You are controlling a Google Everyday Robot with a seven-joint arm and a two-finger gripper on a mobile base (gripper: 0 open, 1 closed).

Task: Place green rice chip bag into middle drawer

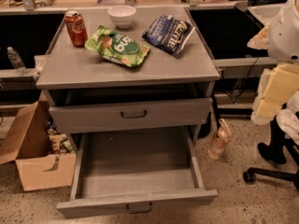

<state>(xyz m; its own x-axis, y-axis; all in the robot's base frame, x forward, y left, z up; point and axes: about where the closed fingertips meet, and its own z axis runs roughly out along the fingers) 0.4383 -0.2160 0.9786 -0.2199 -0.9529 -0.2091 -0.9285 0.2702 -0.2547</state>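
The green rice chip bag (119,46) lies flat on the grey cabinet top (84,71), left of centre. The middle drawer (135,171), the cabinet's lowest one, is pulled fully out and holds nothing. The taller-fronted drawer above it (133,114) is partly open. My arm (286,29), in white and pale yellow segments, hangs down the right edge of the view. Its lower end, the gripper (271,149), is raised beside the cabinet top's right edge, well away from the bag and holding nothing that shows.
On the cabinet top also stand a red soda can (75,28), a white bowl (121,16) and a dark blue chip bag (169,33). An open cardboard box (35,155) sits on the floor at left. A pink bottle (219,139) and a chair base (268,174) are at right.
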